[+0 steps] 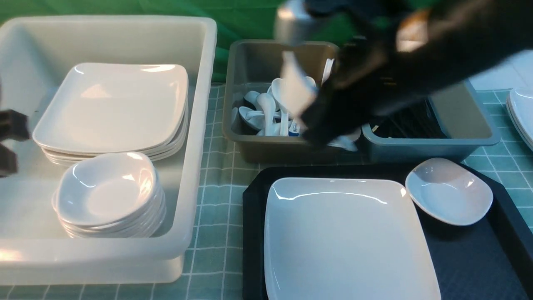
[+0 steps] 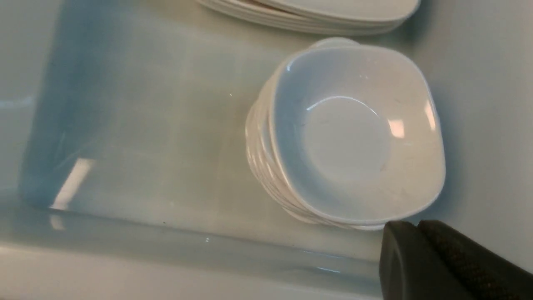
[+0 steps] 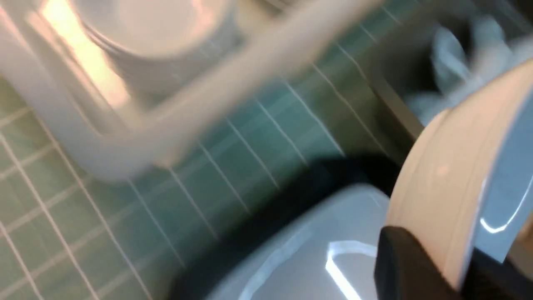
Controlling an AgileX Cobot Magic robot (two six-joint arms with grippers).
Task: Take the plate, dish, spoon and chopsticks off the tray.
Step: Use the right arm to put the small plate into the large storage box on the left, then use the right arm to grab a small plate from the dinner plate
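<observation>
The big white square plate (image 1: 345, 237) lies on the black tray (image 1: 479, 258), with a small white dish (image 1: 449, 191) at the tray's far right corner. My right gripper (image 1: 311, 121) is blurred over the brown tub (image 1: 239, 104) and is shut on another small white dish (image 1: 296, 85). In the right wrist view this dish (image 3: 449, 175) sits between the jaws of the right gripper (image 3: 462, 271), above the plate (image 3: 316, 250). Black chopsticks (image 1: 410, 123) lie in the blue-grey tub (image 1: 433, 146), partly behind my arm. My left gripper (image 1: 10, 141) (image 2: 416, 227) is shut and empty.
A large white tub (image 1: 200, 125) on the left holds stacked square plates (image 1: 112, 108) and a stack of small dishes (image 1: 108, 191) (image 2: 354, 133), with the left gripper beside them. Several white spoons (image 1: 262, 110) fill the brown tub. More plates (image 1: 522, 112) sit at the right edge.
</observation>
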